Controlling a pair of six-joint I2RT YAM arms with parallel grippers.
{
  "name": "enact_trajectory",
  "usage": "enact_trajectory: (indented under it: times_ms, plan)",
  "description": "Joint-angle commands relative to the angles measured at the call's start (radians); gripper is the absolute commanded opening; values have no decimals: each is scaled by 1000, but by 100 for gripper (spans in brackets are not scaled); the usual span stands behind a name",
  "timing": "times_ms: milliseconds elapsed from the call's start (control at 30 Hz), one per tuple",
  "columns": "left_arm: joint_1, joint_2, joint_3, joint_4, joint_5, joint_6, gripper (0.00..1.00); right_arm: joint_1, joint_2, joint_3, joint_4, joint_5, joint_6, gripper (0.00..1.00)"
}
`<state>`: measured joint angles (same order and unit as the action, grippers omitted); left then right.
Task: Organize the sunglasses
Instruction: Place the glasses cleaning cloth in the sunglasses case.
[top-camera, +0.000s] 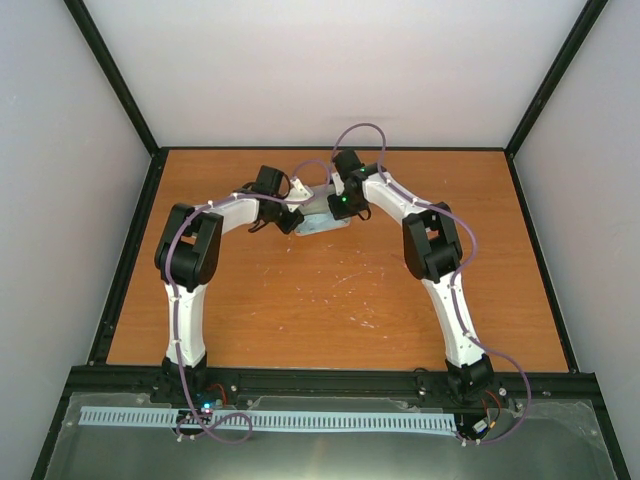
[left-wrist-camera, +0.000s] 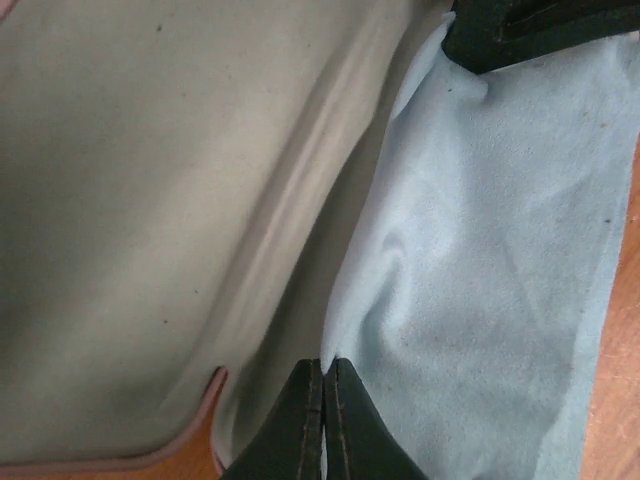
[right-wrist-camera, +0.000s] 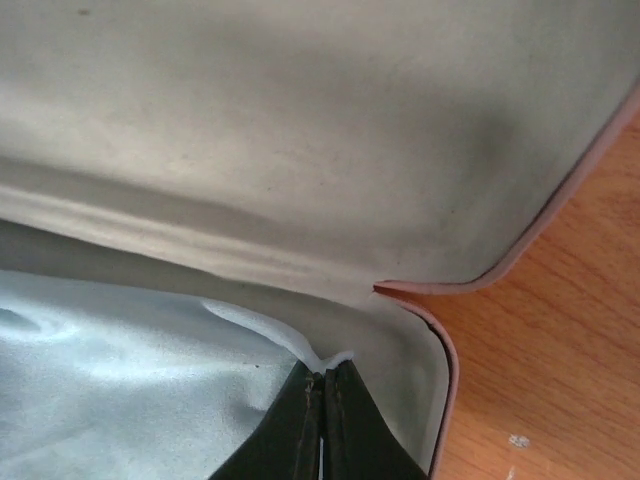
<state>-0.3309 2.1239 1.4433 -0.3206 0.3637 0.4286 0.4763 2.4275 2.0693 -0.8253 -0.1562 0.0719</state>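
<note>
The sunglasses do not show in any view. My guess is that they lie in the tray of the open case (right-wrist-camera: 300, 130), under the light blue cloth (left-wrist-camera: 480, 280) that covers it, but nothing of the frame shows through.

The cloth is spread over the tray, probably as a cover for the lenses. The right fingers (right-wrist-camera: 310, 400) are pressed together on a small peak of cloth at the tray's corner, so they hold it pinched. The left fingers (left-wrist-camera: 312, 400) are also pressed together, at the cloth's edge where it meets the pale lining, and seem to grip the hem. With one pinch at each end, the two arms look set to smooth or tuck the cloth.

The lid (left-wrist-camera: 150, 200) stands open, its grey lining filling most of both wrist views. It rises just beside the fingers, so there is little room on the hinge side. At the right end the pink rim runs just beside the right fingers, and bare orange worktop (right-wrist-camera: 560, 330) lies beyond it. From above, the case sits toward the far middle of the worktop with open board on all sides, the most of it toward the arm bases.
</note>
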Motion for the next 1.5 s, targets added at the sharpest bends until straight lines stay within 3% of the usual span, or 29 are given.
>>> enact_trajectory:
  times_ms: [0, 300, 900, 1200, 1400, 1467]
  plan:
    - [5, 13, -10, 37, -21, 0, 1, -4, 34, 4, 13, 24, 12, 3]
    - [6, 11, -16, 51, -54, 5, 18, -4, 13, -47, 31, 60, 14, 3]
    - [2, 13, -42, 89, -99, -6, 22, -5, -9, -83, 102, 161, 64, 3]
    - [-7, 10, -75, 101, -114, -10, 22, -4, -35, -113, 116, 166, 79, 22]
    - [-8, 7, -87, 107, -128, -4, 22, -5, -130, -171, 129, 197, 87, 48]
    - [-8, 6, -92, 109, -133, -4, 23, -7, -174, -192, 130, 222, 91, 50]
